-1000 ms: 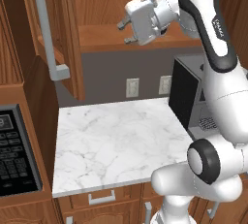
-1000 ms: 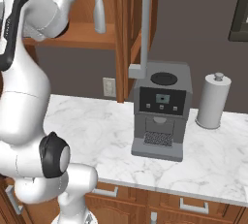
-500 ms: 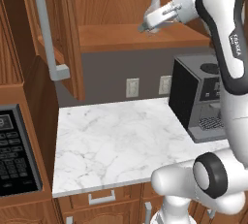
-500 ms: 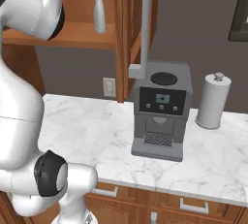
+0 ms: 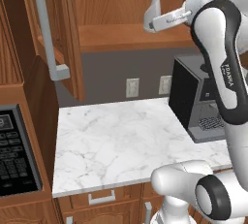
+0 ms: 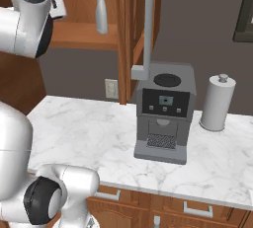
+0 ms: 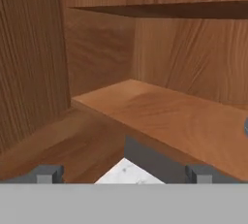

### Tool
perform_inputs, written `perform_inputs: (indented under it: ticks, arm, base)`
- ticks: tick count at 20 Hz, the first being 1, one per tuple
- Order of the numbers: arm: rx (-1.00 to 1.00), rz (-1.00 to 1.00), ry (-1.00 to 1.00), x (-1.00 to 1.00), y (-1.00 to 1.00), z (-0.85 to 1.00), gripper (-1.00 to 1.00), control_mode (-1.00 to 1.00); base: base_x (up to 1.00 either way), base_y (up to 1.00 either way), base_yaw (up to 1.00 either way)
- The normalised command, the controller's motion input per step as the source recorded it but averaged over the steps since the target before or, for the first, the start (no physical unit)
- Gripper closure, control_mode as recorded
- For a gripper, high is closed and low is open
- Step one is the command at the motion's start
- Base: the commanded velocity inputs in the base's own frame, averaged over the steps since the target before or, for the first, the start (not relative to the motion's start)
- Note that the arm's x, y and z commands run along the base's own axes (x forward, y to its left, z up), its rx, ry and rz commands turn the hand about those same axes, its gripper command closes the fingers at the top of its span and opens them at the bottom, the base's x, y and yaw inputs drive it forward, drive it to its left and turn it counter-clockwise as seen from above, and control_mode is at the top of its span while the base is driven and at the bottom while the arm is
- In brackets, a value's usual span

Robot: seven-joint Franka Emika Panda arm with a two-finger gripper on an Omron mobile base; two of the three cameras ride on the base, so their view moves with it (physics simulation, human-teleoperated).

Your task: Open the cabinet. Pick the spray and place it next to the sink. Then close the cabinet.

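The cabinet (image 5: pixel 111 5) stands open, its left door (image 5: pixel 53 34) and right door (image 6: pixel 143 24) swung out with their grey bar handles. On its lower shelf (image 6: pixel 79 34) the pale spray (image 5: pixel 154 0) stands upright, also seen from the other side as spray (image 6: pixel 101 5). My gripper (image 5: pixel 162 21) is up at the shelf's front edge, close by the spray's base. In the hand view the gripper (image 7: pixel 124 174) is open, its fingertips (image 7: pixel 48 173) wide apart with nothing between them, facing the bare wooden shelf (image 7: pixel 169 116). The sink is out of view.
A boxy grey coffee machine (image 6: pixel 163 113) stands on the marble counter (image 5: pixel 121 140) under the cabinet. A paper towel roll (image 6: pixel 217 103) is to its right. A black appliance panel (image 5: pixel 14 150) sits at the counter's left, with drawers (image 6: pixel 197 209) below.
The arm has folded back, and the hand has turned to face into the cabinet and shifted slightly right toward the spray. The jaws stayed open and the spray has not moved.
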Motion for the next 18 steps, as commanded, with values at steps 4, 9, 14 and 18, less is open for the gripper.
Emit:
perform_inputs:
  ticks: [4, 9, 14, 18]
  arm:
    - [0.0, -0.36, -0.08, 0.0, -0.43, 0.12, -1.0, -1.0]
    - [0.0, -0.28, -0.07, 0.15, -0.38, 0.07, -1.0, -1.0]
    - [0.0, -0.18, -0.09, 0.3, -0.29, 0.12, -1.0, -1.0]
    - [0.05, -0.1, -0.07, 0.44, -0.28, 0.14, -1.0, -1.0]
  base:
    - [0.0, 0.0, 0.0]
    - [0.0, 0.0, 0.0]
    - [0.0, 0.0, 0.0]
    - [0.0, 0.0, 0.0]
